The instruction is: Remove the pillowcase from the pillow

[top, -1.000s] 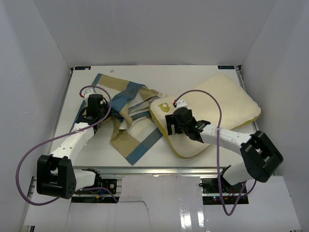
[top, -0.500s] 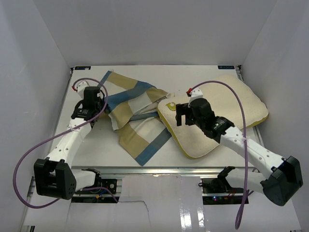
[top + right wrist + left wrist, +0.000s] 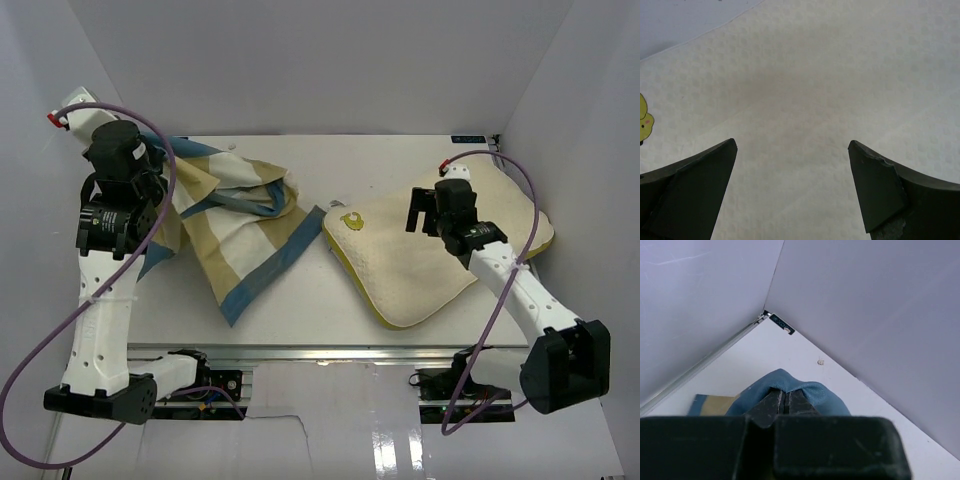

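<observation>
The thick cream-white dotted pillow point(image 3: 400, 270) lay bare towards the worktop's right edge. The soft cloth pillowcase in tan, blue and white checks point(image 3: 235, 235) sprawled left of centre, one corner just beside the pillow. The left gripper point(image 3: 784, 402) was clamped on a blue fold near the far-left corner. The right gripper point(image 3: 791, 145) hung over the pillow with its fingers apart, the small yellow mark point(image 3: 351, 220) to its left.

Bench point(image 3: 300, 300): white, flat.
Walls point(image 3: 320, 70): plain white, on three sides.
Rail point(image 3: 330, 352): metal, along near bench edge.
Label point(image 3: 781, 323): small, dark, far corner.
</observation>
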Motion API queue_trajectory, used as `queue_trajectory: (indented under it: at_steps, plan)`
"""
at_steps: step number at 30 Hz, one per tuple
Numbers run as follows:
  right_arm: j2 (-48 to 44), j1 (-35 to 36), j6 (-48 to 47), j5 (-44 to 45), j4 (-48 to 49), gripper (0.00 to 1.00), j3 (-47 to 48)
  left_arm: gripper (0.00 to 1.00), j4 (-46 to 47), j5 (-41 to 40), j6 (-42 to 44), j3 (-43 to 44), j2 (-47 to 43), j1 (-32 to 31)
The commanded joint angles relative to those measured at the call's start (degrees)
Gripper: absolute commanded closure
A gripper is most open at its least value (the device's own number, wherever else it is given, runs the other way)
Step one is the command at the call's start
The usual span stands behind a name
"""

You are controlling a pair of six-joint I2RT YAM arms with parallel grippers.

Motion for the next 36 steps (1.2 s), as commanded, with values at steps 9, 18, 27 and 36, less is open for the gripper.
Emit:
queue_trajectory:
  at_steps: [9, 18, 27, 36]
  plan:
    - [27.03, -0.05, -7.99, -20.78, 9.2, 0.04, 12.13, 1.0, 9.51, 26.48, -2.54, -20.06, 3.45, -0.34]
    - [29.96, 14.9, -25.21, -27.04, 13.69, 0.04, 6.52, 1.0, 20.41, 35.98, -5.27, -28.1, 17.59, -5.7]
    - [16.17, 12.8, -23.83, -24.76, 12.1, 0.03, -5.34, 1.0, 38.17, 68.42, -7.2, -28.72, 25.43, -5.79]
    - [6.05, 8.93, -15.23, -21.08, 10.54, 0.02, -8.96, 0.92, 39.77, 61.98, -8.79, -32.4, 27.8, -5.26]
